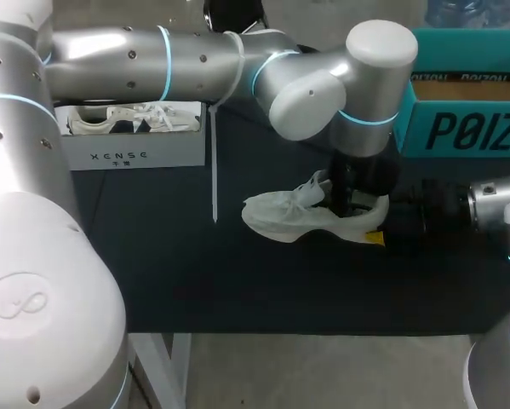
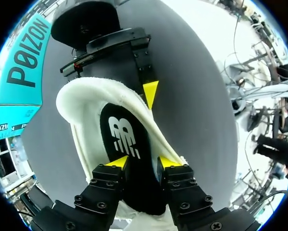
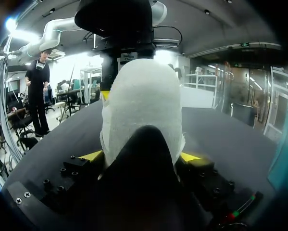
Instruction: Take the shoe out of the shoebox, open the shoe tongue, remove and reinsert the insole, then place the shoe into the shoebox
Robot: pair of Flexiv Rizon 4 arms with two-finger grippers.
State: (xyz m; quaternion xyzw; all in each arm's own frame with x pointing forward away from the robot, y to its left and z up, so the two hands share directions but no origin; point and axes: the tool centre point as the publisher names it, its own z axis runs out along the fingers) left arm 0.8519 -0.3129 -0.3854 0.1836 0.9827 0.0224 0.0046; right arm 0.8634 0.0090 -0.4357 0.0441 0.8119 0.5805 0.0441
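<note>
A white sneaker (image 1: 293, 217) lies on the black mat, toe to the left. My left gripper (image 1: 348, 200) reaches down from above into its opening. In the left wrist view the left gripper (image 2: 144, 162) stands open just over the black insole (image 2: 122, 137), which lies flat inside the shoe (image 2: 76, 106). My right gripper (image 1: 381, 230) comes in from the right, shut on the heel. In the right wrist view its yellow tips press both sides of the white heel (image 3: 141, 101). My right gripper's yellow fingertip (image 2: 151, 94) shows outside the collar.
A white shoebox (image 1: 135, 158) with a second white shoe in it stands at the back left. A teal box (image 1: 459, 128) stands at the back right, close behind my right arm. The mat's front edge runs below the shoe.
</note>
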